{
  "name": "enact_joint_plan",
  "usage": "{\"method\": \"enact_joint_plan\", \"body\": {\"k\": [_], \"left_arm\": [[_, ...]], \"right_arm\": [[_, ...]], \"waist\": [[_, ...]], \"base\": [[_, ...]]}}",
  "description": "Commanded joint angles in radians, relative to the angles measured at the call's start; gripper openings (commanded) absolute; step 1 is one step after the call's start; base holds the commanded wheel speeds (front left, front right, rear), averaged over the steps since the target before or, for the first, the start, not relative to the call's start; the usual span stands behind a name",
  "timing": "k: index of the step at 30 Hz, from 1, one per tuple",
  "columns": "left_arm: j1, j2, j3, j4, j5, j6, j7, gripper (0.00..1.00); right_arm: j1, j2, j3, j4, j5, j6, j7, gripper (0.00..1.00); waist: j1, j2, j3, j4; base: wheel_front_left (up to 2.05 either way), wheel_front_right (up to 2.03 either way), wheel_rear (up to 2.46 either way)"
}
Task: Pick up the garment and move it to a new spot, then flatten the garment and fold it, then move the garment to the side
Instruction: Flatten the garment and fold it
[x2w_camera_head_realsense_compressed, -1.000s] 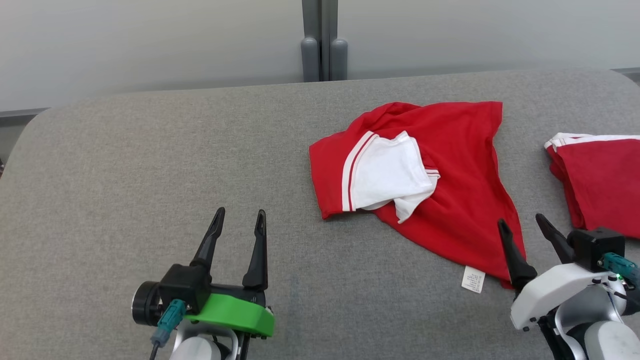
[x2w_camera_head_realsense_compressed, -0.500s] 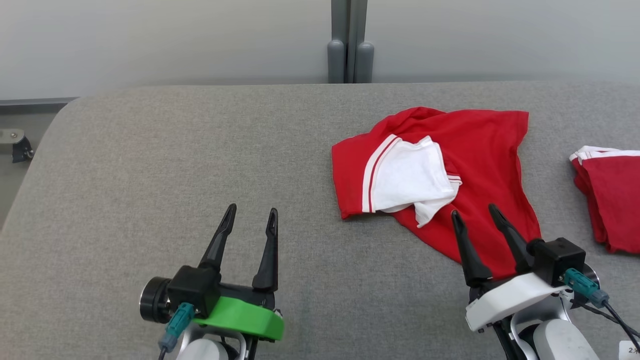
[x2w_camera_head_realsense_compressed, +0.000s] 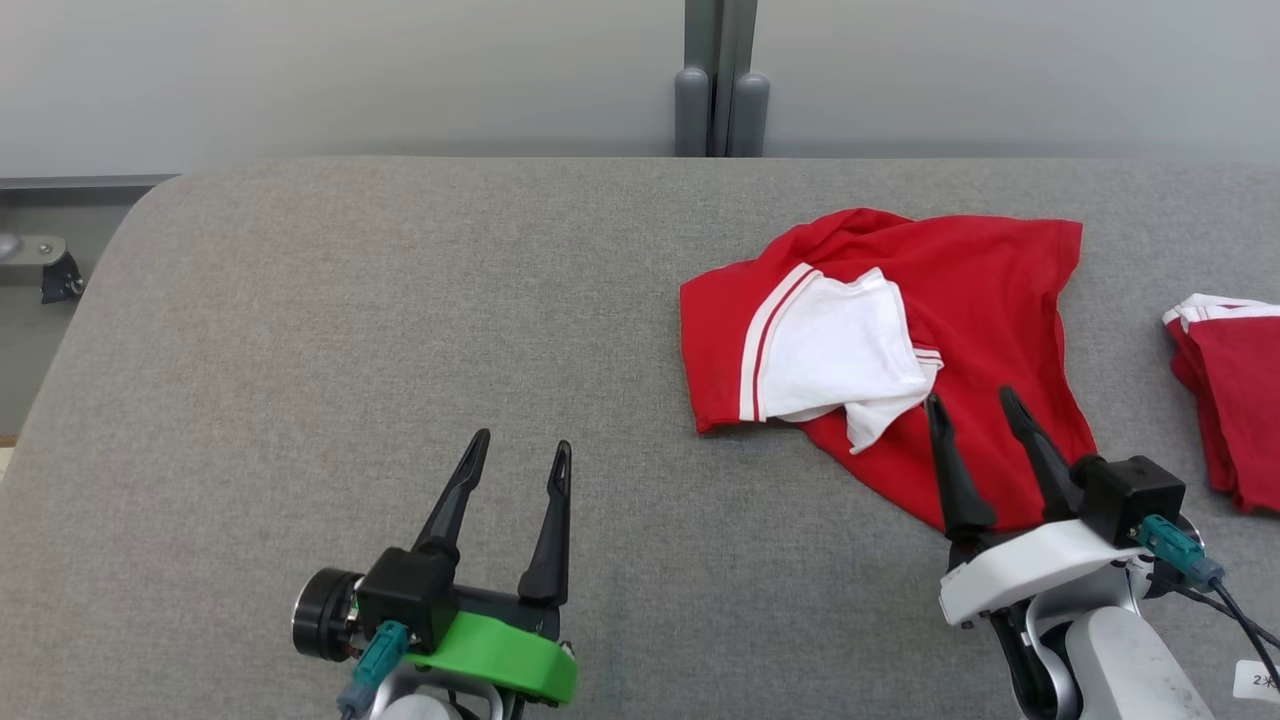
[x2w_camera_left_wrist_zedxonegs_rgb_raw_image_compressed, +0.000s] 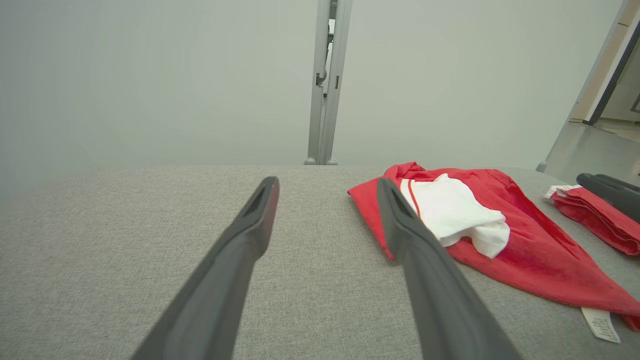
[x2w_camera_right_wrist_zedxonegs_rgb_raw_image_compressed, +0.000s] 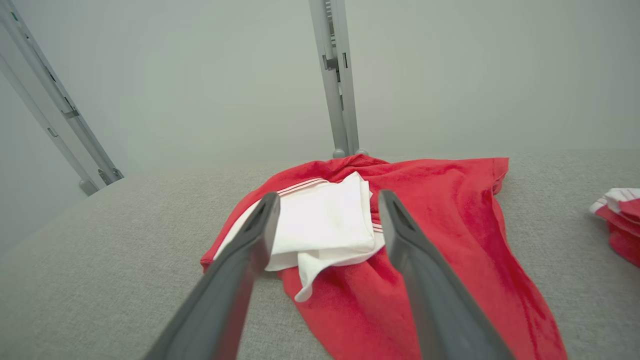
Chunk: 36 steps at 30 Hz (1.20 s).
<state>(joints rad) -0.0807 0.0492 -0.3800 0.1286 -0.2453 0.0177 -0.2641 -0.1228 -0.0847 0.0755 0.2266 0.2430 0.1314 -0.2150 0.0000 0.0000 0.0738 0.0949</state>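
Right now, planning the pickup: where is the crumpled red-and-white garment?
In the head view, the crumpled red-and-white garment lies right of centre on the grey fabric table, at the tips of the right gripper, with a folded red garment further right.

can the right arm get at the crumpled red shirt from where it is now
Probably yes: the right gripper is open over the near edge of the red shirt, with nothing lying between them.

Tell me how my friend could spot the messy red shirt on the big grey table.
Start at the wide grey fabric-covered table and look to its right half. The rumpled red cloth garment lies spread there, by the open right gripper. Unlike the folded red-and-white cloth pile at the far right edge, it is loose and has a white flap flopped on top.
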Motion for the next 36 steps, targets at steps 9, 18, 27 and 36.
{"method": "enact_joint_plan", "body": {"k": [9,18,27,36], "left_arm": [[-0.042,0.003,-0.014,-0.005,-0.001,0.004,0.000,1.00],[-0.084,0.003,-0.041,-0.001,-0.012,0.012,0.000,1.00],[-0.099,0.003,-0.052,0.006,-0.018,0.021,0.000,1.00],[-0.107,0.003,-0.057,0.007,-0.026,0.028,0.000,1.00]], "right_arm": [[-0.090,-0.009,-0.056,0.085,0.015,-0.002,0.015,1.00],[-0.212,-0.019,-0.098,0.234,0.086,-0.001,0.104,1.00],[-0.288,-0.042,-0.095,0.353,0.153,-0.001,0.102,1.00],[-0.324,-0.062,-0.054,0.425,0.194,-0.001,0.096,0.00]], "waist": [[0.0000,0.0000,0.061,0.029],[0.0000,0.0000,0.142,0.096],[0.0000,0.0000,0.162,0.138],[0.0000,0.0000,0.161,0.147]], "base": [[0.00,0.00,0.00],[0.00,0.00,0.00],[0.00,0.00,0.00],[0.00,0.00,0.00]]}}
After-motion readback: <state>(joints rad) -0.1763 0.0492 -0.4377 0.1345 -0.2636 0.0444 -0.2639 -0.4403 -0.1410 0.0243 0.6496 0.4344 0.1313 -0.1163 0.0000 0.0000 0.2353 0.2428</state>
